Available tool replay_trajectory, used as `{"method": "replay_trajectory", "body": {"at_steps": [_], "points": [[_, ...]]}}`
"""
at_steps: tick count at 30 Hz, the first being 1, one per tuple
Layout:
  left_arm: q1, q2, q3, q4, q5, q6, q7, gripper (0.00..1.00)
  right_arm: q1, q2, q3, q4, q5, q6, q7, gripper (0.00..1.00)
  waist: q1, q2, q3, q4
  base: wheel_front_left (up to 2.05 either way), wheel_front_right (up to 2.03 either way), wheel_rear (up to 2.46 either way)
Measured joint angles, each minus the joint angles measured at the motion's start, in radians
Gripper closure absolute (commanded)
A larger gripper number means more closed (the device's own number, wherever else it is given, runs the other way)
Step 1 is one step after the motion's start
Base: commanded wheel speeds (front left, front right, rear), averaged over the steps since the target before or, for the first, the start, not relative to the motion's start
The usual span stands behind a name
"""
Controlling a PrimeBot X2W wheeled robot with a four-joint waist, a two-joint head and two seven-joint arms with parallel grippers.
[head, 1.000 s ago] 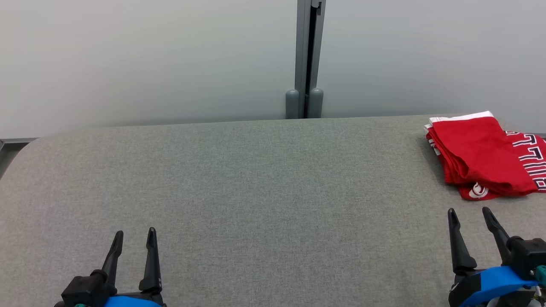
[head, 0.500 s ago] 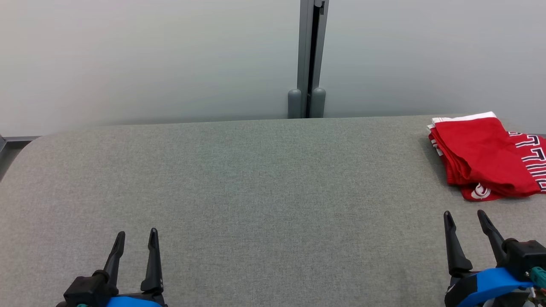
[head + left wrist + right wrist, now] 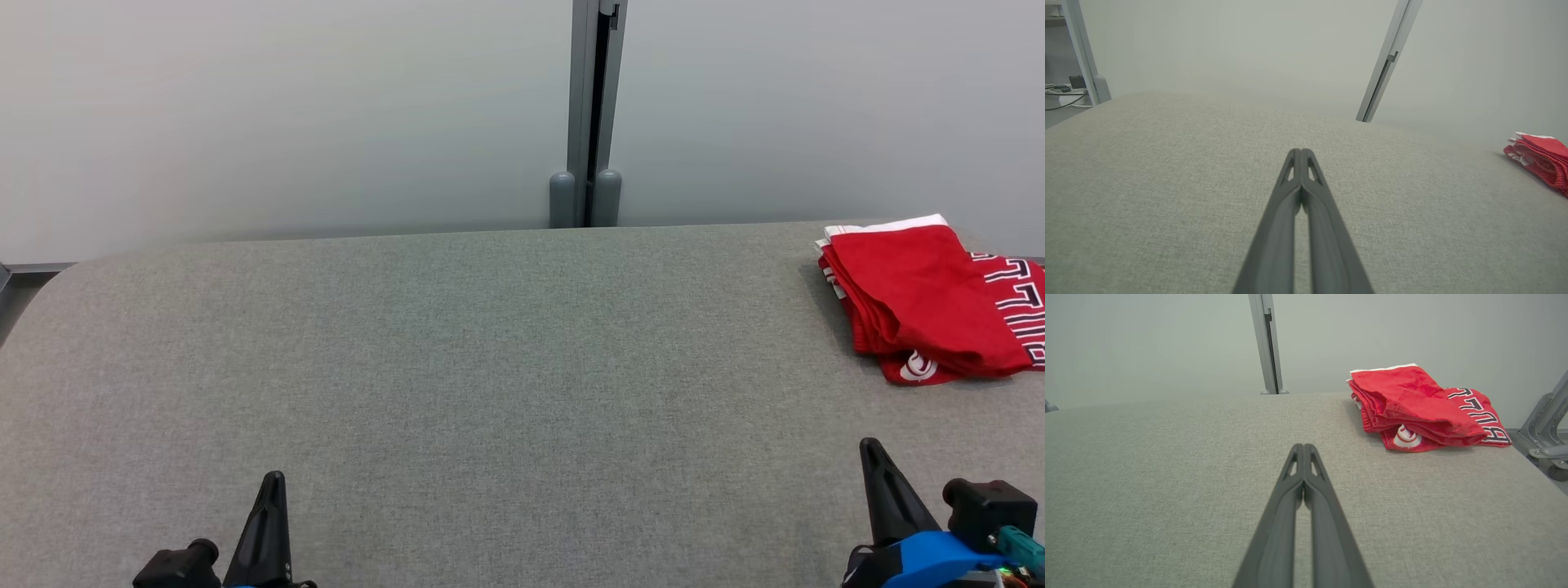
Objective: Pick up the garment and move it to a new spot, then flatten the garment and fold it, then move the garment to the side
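Nearest, at the lower edge of the head view: left fingers (image 3: 265,531) and right fingers (image 3: 890,498), each pair pressed together tip to tip, nothing held, both low over the near part of the bench (image 3: 490,367) and well apart from each other. Middle: a wide stretch of grey fabric bench top, open room for either arm. Far right: the garment (image 3: 922,294), red with white trim and lettering, folded in layers, near the bench's far edge and close to its right end. Step, as judged: folding and the move aside look finished, so little is left beyond keeping the arms off the stack; any nudge rightward risks pushing it over that end. Farthest: the pale wall (image 3: 286,114) and grey post (image 3: 589,114) directly behind the far edge limit forward reach.
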Motion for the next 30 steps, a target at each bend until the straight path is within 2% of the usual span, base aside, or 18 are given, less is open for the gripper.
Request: {"method": "replay_trajectory", "body": {"at_steps": [17,30], "points": [[-0.018,-0.009,0.035,-0.01,-0.288,0.0,0.081,1.0,-0.011,0.0,0.005,0.013,0.334,0.0,0.034,1.0,0.0,0.0,0.004,-0.001,0.0,0.0,0.0],[-0.046,-0.015,0.056,-0.023,-0.473,0.0,0.132,1.0,-0.031,0.0,0.008,0.021,0.548,0.0,0.059,1.0,0.0001,0.0,0.006,-0.001,0.0,0.0,0.0]]}}
